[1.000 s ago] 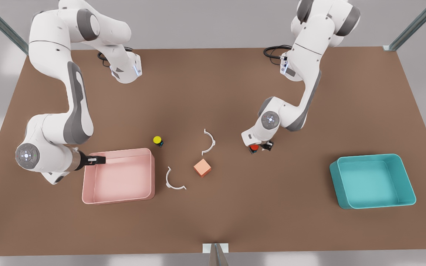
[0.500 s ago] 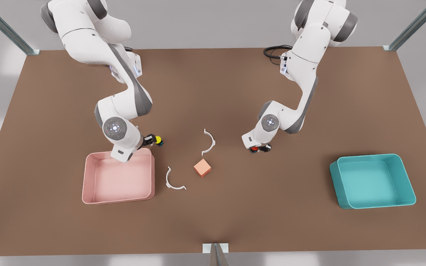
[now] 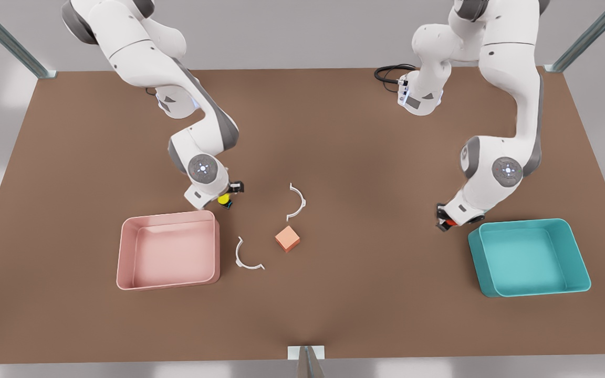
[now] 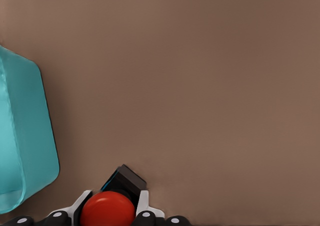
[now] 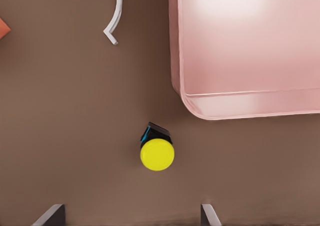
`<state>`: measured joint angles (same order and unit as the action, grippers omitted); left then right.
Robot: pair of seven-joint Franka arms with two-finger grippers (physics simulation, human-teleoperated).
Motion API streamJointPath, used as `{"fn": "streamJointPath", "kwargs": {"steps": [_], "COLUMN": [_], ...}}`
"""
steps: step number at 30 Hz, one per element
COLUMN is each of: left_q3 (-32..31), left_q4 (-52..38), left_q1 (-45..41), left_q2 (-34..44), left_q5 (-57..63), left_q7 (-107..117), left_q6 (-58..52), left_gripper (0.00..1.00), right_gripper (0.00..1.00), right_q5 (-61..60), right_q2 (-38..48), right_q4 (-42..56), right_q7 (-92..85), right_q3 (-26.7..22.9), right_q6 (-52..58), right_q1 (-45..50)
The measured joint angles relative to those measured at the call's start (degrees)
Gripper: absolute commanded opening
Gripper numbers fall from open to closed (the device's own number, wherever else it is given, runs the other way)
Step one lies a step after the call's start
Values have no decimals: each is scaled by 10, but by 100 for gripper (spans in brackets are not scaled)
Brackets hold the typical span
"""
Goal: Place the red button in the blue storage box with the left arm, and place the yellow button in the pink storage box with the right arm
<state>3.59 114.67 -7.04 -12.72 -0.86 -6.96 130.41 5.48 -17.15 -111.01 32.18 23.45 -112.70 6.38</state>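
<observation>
The light is soft and even, and it seems to come from above. The brown table [image 3: 334, 131] looks a bit lighter in the middle and darker near its edges. Shadows are faint and sit close under things. A bright patch shines on the floor of the pink storage box [image 5: 240, 5]. Edges of things look a little soft.

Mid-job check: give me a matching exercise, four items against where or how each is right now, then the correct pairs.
Items:
1. red button
2. yellow button
3. blue storage box
4. right gripper

States:
A. open, poised above a button
B. empty, next to the loaded gripper
C. clamped in the left gripper
D. on the table beside the pink storage box

Pairs: 1-C, 2-D, 3-B, 4-A
</observation>
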Motion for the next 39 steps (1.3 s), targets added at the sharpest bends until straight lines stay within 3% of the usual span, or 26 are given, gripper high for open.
{"fn": "streamJointPath", "kwargs": {"steps": [8, 9, 10, 15, 19, 26, 32, 36, 39], "left_q3": [1, 1, 0, 0, -3, -4, -2, -3, -3], "left_q4": [-121, -147, -167, -192, -194, -317, -266, -333, -345], "left_q1": [154, 159, 161, 161, 154, 97, 3, -48, -30], "left_q2": [-95, -119, -140, -155, -106, -52, 119, 81, 71], "left_q5": [-14, -17, -20, -28, -27, -24, -13, 8, 14], "left_q7": [-202, -226, -249, -345, -375, -332, -229, -163, -121], "left_q6": [-33, -35, -36, -47, -92, -252, -316, -383, -420], "left_gripper": [56, 87, 100, 100, 100, 100, 100, 100, 100], "right_gripper": [100, 100, 100, 100, 100, 100, 100, 100, 100], "right_q5": [-8, -6, -4, 16, 26, 36, 70, 89, 99], "right_q2": [-5, -9, -14, -35, -43, -49, -59, -69, -79], "right_q4": [-69, -73, -75, -77, -77, -90, -105, -106, -106], "right_q7": [171, 190, 208, 289, 340, 408, 449, 469, 483], "right_q3": [4, 3, 3, 2, 0, -2, -3, -4, -4], "right_q6": [-58, -69, -79, -117, -137, -161, -183, -193, -202], "right_q1": [-10, -10, -10, -10, -11, -12, -13, -12, -12]}}
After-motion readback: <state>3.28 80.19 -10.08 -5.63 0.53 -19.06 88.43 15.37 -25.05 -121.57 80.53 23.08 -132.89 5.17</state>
